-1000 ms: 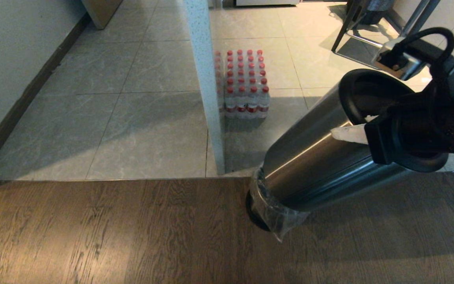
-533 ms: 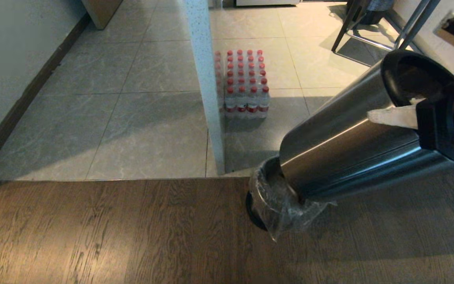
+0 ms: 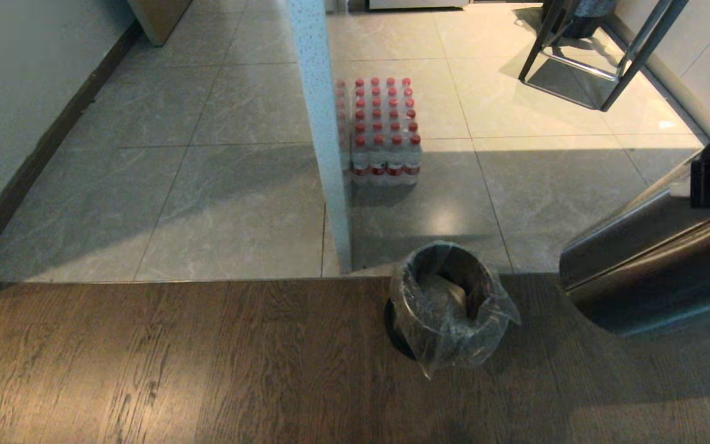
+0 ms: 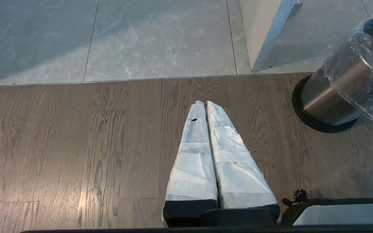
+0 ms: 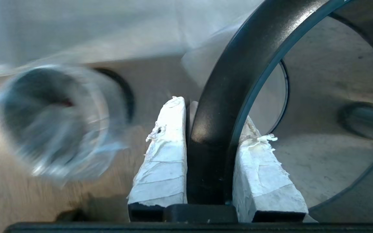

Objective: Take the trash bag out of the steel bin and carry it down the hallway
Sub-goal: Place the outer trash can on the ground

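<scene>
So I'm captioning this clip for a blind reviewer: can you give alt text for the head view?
A bag-lined inner steel bin stands on wood floor by a tiled threshold, clear trash bag draped over its rim. At the right edge hangs the tilted outer steel shell. Behind, a pack of red-capped bottles sits beside a pale pillar.

the left gripper hangs above the wood-plank floor, its two white-wrapped fingers pressed together with nothing between them. ahead of the fingertips lies the grey tiled floor. off to one side of the gripper, well apart, stands a steel bin on a black base, draped with the trash bag.
</scene>
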Controlling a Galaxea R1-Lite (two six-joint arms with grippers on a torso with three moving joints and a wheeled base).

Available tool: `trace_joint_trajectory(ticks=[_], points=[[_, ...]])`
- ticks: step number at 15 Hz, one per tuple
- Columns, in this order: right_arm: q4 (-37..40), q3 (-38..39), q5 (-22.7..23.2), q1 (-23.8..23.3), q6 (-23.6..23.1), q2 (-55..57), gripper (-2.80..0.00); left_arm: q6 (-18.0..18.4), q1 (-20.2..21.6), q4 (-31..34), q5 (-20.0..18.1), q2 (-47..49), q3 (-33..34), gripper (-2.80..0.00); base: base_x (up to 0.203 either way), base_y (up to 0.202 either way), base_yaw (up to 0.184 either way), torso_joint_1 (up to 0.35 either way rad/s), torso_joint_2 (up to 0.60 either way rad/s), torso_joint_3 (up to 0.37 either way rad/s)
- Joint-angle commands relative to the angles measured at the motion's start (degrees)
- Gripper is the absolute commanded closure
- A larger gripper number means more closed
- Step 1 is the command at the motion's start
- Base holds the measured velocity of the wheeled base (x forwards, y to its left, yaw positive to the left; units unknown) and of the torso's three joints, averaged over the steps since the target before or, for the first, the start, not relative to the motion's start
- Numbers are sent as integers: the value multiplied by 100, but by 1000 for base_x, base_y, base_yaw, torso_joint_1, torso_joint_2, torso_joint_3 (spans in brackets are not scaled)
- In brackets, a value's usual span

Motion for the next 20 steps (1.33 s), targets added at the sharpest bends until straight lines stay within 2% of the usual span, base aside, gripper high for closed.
trace_joint_trajectory(ticks=[1,6,8,11,13,17,20], points=[[-47,-3,-3,-440,167,1118,0,3,0,2,0,0,0,0,0,0,0,0,0,0],[-1374,-226,201,-877,348,3189,0,3,0,2,0,0,0,0,0,0,0,0,0,0],[-1895,-606,225,-971,339,4075,0,3,0,2,0,0,0,0,0,0,0,0,0,0],[-2337,-1621,240,-1077,312,5139,0,3,0,2,0,0,0,0,0,0,0,0,0,0],[-2453,-1892,244,-1116,305,5478,0,3,0,2,0,0,0,0,0,0,0,0,0,0],[-2927,-1955,251,-1158,324,5610,0,3,0,2,0,0,0,0,0,0,0,0,0,0],[-3008,-1964,281,-1202,360,5682,0,3,0,2,0,0,0,0,0,0,0,0,0,0]])
